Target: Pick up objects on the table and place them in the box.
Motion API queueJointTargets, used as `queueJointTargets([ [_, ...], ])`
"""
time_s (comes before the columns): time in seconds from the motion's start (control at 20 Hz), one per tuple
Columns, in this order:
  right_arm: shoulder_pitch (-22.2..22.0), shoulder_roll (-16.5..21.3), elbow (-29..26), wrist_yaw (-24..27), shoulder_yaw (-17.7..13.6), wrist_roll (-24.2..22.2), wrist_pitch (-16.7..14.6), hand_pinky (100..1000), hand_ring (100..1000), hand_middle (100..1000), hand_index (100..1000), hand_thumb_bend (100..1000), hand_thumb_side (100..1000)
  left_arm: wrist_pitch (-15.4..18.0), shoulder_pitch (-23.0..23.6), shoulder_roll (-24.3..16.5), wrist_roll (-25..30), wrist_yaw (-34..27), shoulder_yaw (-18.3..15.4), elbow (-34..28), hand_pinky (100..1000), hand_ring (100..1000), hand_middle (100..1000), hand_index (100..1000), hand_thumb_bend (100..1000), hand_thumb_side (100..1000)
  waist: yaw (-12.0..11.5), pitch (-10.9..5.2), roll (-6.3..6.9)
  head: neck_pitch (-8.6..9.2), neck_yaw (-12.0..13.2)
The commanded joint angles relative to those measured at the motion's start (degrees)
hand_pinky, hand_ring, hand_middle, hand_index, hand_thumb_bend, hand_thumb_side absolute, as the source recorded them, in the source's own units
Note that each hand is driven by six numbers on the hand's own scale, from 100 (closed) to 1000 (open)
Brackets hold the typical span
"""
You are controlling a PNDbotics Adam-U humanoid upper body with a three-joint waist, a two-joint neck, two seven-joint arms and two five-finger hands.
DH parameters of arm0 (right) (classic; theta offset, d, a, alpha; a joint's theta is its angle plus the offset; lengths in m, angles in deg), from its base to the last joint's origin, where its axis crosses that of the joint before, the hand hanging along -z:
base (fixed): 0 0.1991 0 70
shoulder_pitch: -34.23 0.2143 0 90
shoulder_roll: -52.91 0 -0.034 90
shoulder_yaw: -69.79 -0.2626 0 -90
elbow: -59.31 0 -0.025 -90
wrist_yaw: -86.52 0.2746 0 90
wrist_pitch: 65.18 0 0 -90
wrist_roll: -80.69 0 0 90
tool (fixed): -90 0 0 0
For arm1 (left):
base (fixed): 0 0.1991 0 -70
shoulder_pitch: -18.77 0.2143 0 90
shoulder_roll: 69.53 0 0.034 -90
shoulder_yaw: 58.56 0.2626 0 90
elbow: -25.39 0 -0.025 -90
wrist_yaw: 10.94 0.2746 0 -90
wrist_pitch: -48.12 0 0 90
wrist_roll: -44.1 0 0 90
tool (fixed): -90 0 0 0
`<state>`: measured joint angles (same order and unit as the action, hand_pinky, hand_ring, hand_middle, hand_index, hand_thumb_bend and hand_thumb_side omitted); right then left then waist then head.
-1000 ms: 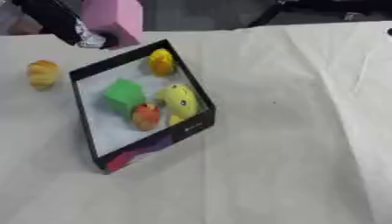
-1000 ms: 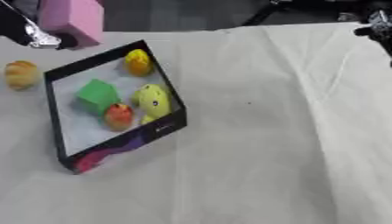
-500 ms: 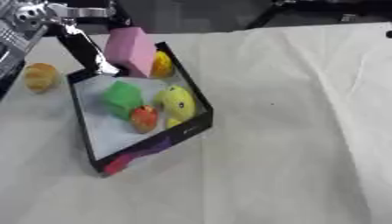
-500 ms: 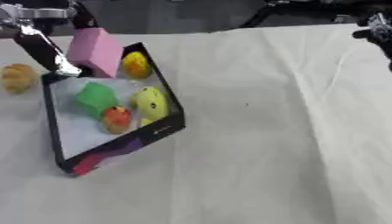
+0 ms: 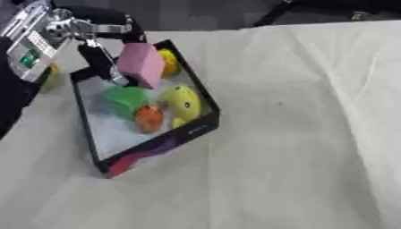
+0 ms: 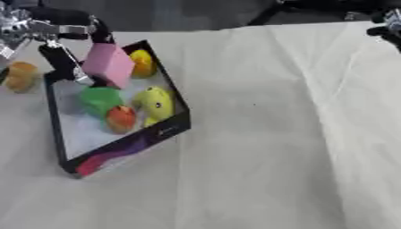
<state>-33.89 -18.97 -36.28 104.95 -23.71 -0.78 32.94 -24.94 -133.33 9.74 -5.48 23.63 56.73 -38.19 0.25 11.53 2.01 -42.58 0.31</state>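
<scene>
A black-walled box [image 5: 160, 142] with a white floor lies askew on the cloth at the left. It holds a green block [image 5: 125, 99], a yellow duck-like toy [image 5: 181, 102], a small orange-red thing [image 5: 149, 117] and another yellow toy [image 5: 168, 62] at the far corner. My left hand [image 5: 94, 31] comes in from the upper left, shut on a pink block [image 5: 141, 65], which hangs tilted over the box's far part. A dark bit of my right hand [image 6: 388, 24] shows at the upper right edge, far from the box.
An orange-yellow toy [image 6: 21, 76] lies on the cloth outside the box, to its left. The white cloth [image 5: 297, 134] spreads wrinkled to the right and front. Dark stands show beyond the table's far edge.
My left hand has brought the pink block down and nearer, from beyond the box's far corner to over its inside. The view has not shifted.
</scene>
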Motion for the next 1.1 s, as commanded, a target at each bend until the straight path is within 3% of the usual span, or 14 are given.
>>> queueJointTargets([
  [0.05,1.2,0.9,-1.2,0.3,-0.3,-0.3,-0.1,927,715,677,815,100,596,1.2,-1.0,0.0,-1.9,3.0,-1.5,0.8,764,695,599,660,247,159,0.3,0.15,-0.04,-0.13,0.5],
  [0.3,1.2,0.8,-1.3,0.3,-0.4,-0.3,-0.1,927,715,676,815,100,598,2.5,-0.8,0.8,-4.1,7.4,-2.4,3.1,799,769,701,771,382,281,0.7,0.47,-0.15,-0.24,0.8],
  [0.35,1.2,0.8,-1.2,0.3,-0.4,-0.2,0.0,927,715,677,815,100,600,2.6,-0.7,0.9,-4.2,7.8,-2.5,3.4,823,811,756,842,468,384,0.7,0.51,-0.16,-0.24,0.9],
  [0.45,1.1,0.8,-1.2,0.3,-0.4,-0.2,0.0,927,715,677,815,100,599,2.4,-0.7,1.0,-4.1,8.6,-2.7,3.7,838,846,799,896,597,499,0.7,0.53,-0.19,-0.27,1.0],
  [0.5,1.1,0.8,-1.2,0.3,-0.4,-0.2,0.0,927,715,676,815,100,599,2.2,-0.7,1.0,-3.9,8.9,-2.8,3.7,839,847,804,899,621,513,0.7,0.52,-0.21,-0.29,1.0],
  [0.55,1.1,0.8,-1.2,0.3,-0.4,-0.2,0.0,927,715,676,815,100,599,2.1,-0.7,1.0,-3.8,9.3,-3.0,3.6,844,855,817,910,718,577,0.7,0.51,-0.23,-0.26,1.0],
  [0.65,1.0,0.8,-1.1,0.3,-0.5,-0.2,0.0,927,715,676,815,100,599,1.6,-0.7,0.9,-3.7,10.1,-3.4,3.3,849,860,822,918,801,641,0.6,0.47,-0.28,-0.17,1.0],
  [0.85,0.5,0.7,-1.0,0.3,-0.7,0.0,0.0,927,715,676,815,100,598,0.4,0.2,0.4,-3.7,8.4,-4.7,1.1,855,857,819,928,878,782,0.1,0.19,-0.33,-0.64,1.0],
  [1.1,0.1,0.7,-0.9,0.4,-0.9,0.3,0.0,927,713,675,815,100,601,-2.3,1.2,-0.9,-1.7,4.8,-6.0,-3.2,861,863,825,930,864,766,-0.7,-0.17,-0.44,-0.95,0.9],
])
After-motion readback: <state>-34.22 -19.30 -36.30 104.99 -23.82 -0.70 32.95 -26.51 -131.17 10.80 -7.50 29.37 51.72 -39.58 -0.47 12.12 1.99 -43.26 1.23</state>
